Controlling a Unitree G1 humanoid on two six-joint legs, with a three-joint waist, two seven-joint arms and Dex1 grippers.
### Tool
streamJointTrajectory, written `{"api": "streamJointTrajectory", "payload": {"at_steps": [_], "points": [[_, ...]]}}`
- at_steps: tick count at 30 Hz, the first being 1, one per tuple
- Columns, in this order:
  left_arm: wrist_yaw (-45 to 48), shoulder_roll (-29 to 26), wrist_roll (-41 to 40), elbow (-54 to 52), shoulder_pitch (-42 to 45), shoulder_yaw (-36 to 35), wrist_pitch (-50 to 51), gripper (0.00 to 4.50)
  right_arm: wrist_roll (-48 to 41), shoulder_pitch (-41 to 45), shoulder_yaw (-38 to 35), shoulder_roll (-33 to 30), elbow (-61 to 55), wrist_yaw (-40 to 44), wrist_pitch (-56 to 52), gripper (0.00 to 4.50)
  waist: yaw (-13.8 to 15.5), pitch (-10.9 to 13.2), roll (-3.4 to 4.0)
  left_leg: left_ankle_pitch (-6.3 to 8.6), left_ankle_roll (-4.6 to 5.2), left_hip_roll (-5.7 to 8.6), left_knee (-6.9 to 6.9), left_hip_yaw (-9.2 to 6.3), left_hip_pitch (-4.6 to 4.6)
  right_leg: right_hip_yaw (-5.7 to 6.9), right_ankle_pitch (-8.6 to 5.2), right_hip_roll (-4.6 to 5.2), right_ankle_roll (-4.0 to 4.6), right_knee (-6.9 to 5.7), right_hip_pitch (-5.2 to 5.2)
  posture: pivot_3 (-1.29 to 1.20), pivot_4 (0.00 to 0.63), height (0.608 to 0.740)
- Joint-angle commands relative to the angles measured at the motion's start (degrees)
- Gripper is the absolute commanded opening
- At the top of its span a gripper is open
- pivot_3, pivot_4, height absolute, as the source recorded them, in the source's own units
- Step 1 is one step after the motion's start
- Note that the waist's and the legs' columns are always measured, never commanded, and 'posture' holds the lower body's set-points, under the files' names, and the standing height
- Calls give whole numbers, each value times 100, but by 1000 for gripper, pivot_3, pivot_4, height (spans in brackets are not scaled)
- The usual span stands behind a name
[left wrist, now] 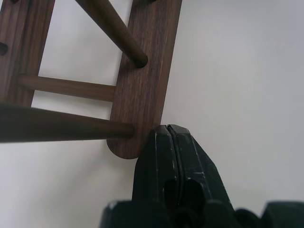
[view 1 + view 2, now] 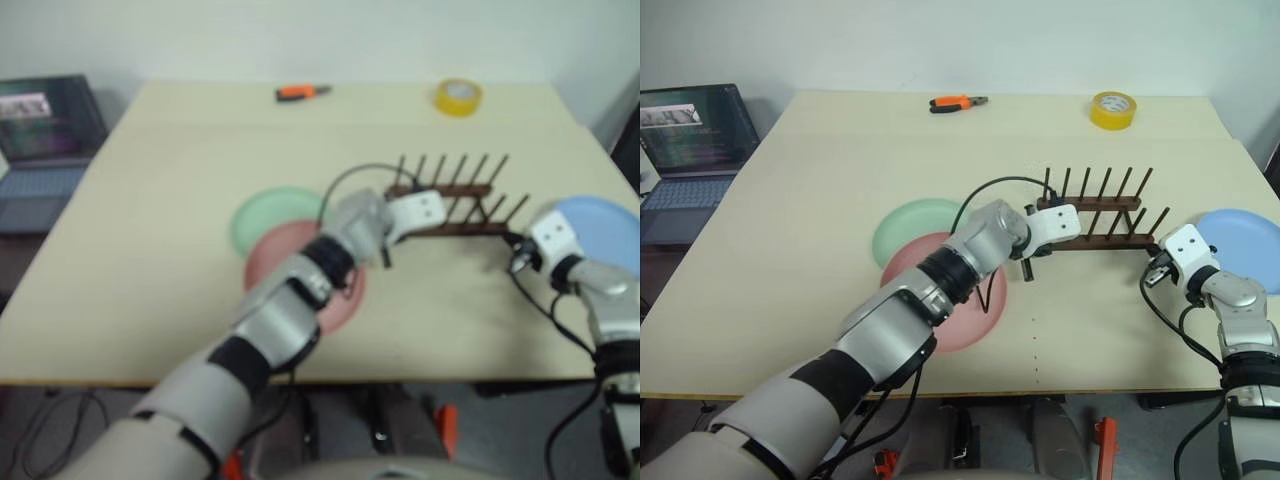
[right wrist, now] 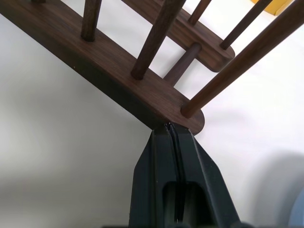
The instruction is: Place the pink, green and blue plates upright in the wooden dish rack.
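The wooden dish rack stands empty on the table, right of centre. My left gripper is shut, its tips against the left end of the rack's near rail. My right gripper is also shut, and its tips press the rail's right end corner. The pink plate lies flat under my left forearm and overlaps the green plate behind it. The blue plate lies flat to the right of the rack, beyond my right wrist.
A yellow tape roll and orange-handled pliers lie at the table's far edge. An open laptop sits off the table to the left. The table's front edge runs close below both arms.
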State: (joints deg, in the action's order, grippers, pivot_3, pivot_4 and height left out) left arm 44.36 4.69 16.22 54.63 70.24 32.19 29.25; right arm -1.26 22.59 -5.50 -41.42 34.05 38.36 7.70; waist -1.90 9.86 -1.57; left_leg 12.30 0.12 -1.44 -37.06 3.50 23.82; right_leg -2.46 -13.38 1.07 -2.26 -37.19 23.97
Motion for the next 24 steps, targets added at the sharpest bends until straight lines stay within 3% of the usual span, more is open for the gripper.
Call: {"api": "streamJointTrajectory", "payload": {"at_steps": [1,11,17,24], "points": [[-19,16,72,-79,196,-106,-101,36,-40,75,-66,-27,-55,-6,90,0,0,0,0,0,0,0,0,0,0,1,0,0,0,0,0,0,150,740],[691,-360,-93,-1101,260,-254,325,36,-525,-629,-503,-898,-789,935,-479,0,3,0,1,0,0,0,3,0,3,-1,0,2,0,4,1,0,150,740],[1211,-807,-383,-2282,334,-551,715,36,-984,-1128,-1216,-1659,-1419,1413,-936,0,-6,0,1,0,0,-2,3,0,0,1,-1,-1,0,3,0,0,150,740],[1508,-1176,-681,-3259,161,-633,980,36,-1267,-1508,-1860,-2085,-1754,1721,-1301,0,-1,-1,3,0,-1,-3,2,-2,-4,2,-1,-3,0,2,-4,0,150,740]]}}
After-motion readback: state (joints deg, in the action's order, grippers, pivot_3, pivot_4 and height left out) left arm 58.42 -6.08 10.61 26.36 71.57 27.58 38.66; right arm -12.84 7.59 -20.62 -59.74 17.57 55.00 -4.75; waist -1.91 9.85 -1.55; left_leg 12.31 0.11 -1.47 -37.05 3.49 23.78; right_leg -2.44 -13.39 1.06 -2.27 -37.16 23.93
